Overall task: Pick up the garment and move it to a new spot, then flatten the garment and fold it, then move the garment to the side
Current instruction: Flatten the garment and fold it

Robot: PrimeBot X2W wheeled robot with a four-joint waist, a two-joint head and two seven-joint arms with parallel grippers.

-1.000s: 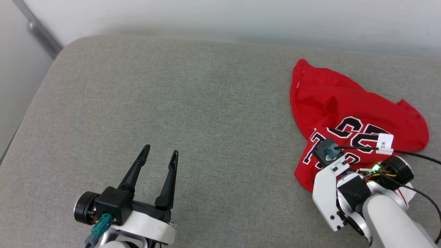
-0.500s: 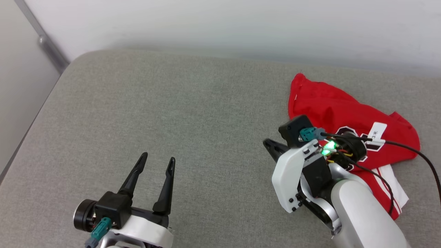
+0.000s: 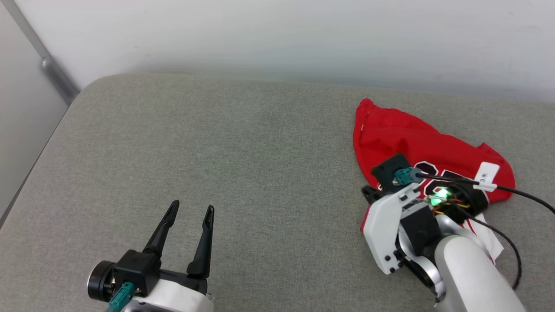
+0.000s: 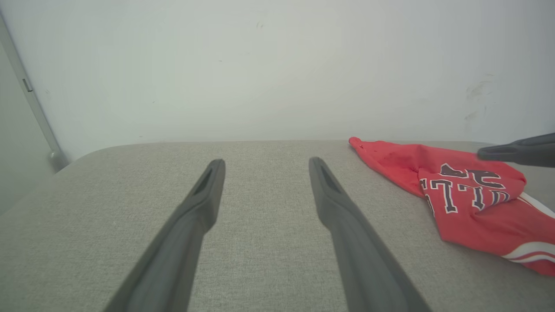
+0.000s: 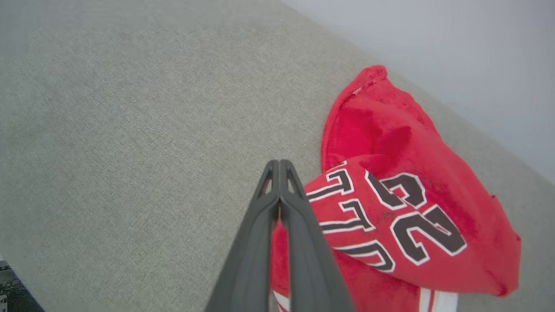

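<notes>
You have one red jersey T-shirt (image 3: 403,138) on one grey padded surface (image 3: 260,151). You have two end effectors, the left end effector (image 3: 192,209) and the right end effector (image 5: 277,164), each with two dark fingers. One white tag (image 3: 485,173) sits on one black cable (image 3: 520,193).

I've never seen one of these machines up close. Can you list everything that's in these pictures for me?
garment: one, red with black-and-white lettering and white striped trim, crumpled on the cushion's right side
cushion: one, grey fabric, under everything
wall: one, white, behind the cushion
rail: one, grey metal, slanting at far left
cable: one, black with a white tag, running right from the right wrist
left gripper: one, dark fingers open, lower left above bare cushion
right gripper: one, dark fingers shut, at the garment's left edge, no cloth seen between the tips
</notes>
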